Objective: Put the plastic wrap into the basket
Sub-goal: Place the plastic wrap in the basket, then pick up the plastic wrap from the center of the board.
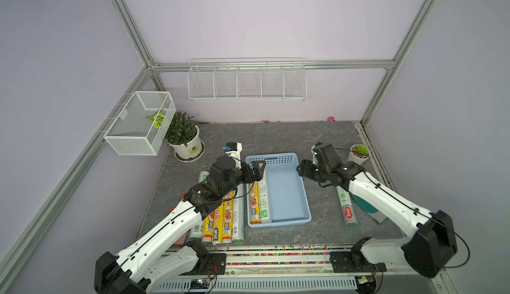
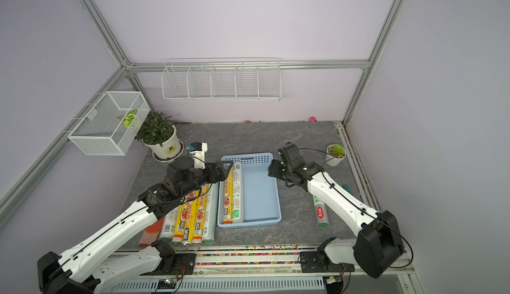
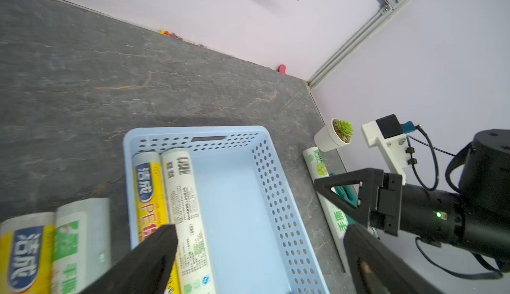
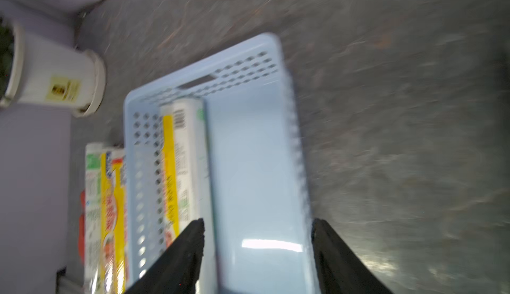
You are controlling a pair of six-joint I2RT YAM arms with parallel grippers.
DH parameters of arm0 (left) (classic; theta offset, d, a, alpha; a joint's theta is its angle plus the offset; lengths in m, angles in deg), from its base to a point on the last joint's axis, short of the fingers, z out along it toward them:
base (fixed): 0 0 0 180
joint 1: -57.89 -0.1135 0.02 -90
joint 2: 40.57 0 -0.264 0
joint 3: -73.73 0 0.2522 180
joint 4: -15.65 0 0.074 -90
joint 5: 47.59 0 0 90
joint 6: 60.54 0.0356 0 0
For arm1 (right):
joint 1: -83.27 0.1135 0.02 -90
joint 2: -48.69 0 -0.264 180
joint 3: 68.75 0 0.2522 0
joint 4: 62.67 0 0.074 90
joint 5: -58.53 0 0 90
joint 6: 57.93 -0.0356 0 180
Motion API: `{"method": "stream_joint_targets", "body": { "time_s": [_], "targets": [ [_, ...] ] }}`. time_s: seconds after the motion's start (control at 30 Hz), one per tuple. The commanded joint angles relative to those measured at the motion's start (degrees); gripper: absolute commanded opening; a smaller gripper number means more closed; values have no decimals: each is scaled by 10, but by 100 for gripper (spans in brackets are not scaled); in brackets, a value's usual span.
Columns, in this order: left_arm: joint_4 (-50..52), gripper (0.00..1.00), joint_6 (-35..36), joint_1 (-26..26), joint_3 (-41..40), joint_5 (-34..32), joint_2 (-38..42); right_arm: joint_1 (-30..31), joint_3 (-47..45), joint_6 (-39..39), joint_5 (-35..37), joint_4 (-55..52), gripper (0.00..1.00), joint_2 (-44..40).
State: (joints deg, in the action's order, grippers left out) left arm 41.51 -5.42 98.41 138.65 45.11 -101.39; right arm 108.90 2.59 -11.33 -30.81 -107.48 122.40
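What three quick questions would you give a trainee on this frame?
1. How many plastic wrap rolls lie in the basket?
2. True or false: the left hand grips a roll.
3. The lone roll right of the basket lies: A) in the wire rack, B) on the table, C) inside the mesh box.
Key: 1) two; 2) false, it is open and empty; 3) B.

Right wrist view motion-blurred, print on plastic wrap (image 4: 190,154) unreadable; left arm (image 1: 165,223) hides far ends of table rolls (image 1: 226,221); right arm (image 1: 386,198) covers most of teal item (image 1: 364,205).
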Motion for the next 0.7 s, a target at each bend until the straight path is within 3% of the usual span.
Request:
{"method": "stream_joint_targets", "body": {
  "time_s": [0.0, 0.07, 0.23, 0.43, 0.67],
  "targets": [
    [-25, 100, 8, -1, 64, 75, -69, -109, -53, 21, 2, -79, 66, -25],
    [-17, 100, 2, 0, 102, 96, -116, -183, -82, 32, -45, -76, 66, -41],
    [9, 100, 23, 1, 192, 120, -205, -263, -120, 60, -25, -94, 67, -44],
    [19, 100, 64, 1, 240, 109, -254, -274, -75, 102, -19, -133, 70, 36],
    [9, 100, 77, 0, 242, 93, -264, -273, -36, 157, -39, -149, 70, 124]
  ]
}}
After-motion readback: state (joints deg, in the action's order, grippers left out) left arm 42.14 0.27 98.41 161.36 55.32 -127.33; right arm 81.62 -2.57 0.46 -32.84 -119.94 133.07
